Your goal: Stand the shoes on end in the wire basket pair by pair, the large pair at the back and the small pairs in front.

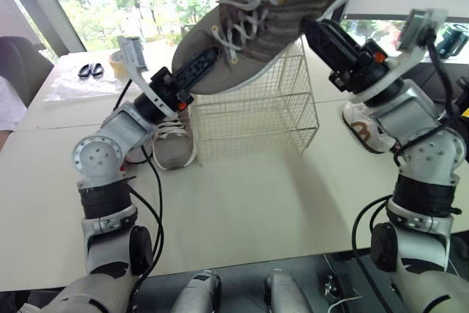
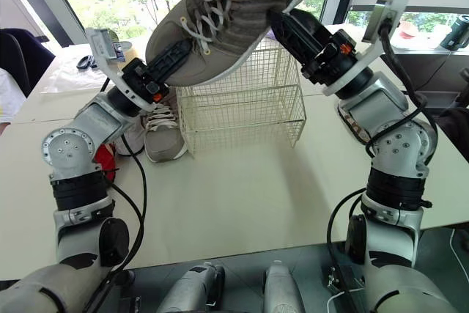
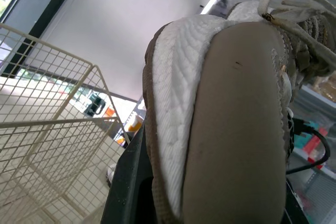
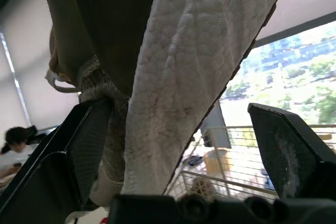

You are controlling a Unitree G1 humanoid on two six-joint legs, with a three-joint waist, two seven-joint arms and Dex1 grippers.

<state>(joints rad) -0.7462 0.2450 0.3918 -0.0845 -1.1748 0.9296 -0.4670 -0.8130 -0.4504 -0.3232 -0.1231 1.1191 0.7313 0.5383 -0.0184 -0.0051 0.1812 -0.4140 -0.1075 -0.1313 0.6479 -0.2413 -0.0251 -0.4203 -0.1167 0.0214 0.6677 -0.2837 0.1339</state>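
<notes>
While the left claw (image 1: pixel 199 65) clamps the toe of the large shoe (image 1: pixel 278 12) above the wire basket (image 1: pixel 271 115) and the right claw (image 1: pixel 319 34) gapes round its heel, it is best lowered slowly, upended, toward the rear.

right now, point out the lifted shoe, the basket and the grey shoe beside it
lifted shoe (image 1: pixel 287 14), left eye view, its side
basket (image 1: pixel 282 119), left eye view, front mesh
grey shoe (image 1: pixel 174 153), left eye view, its toe
</notes>
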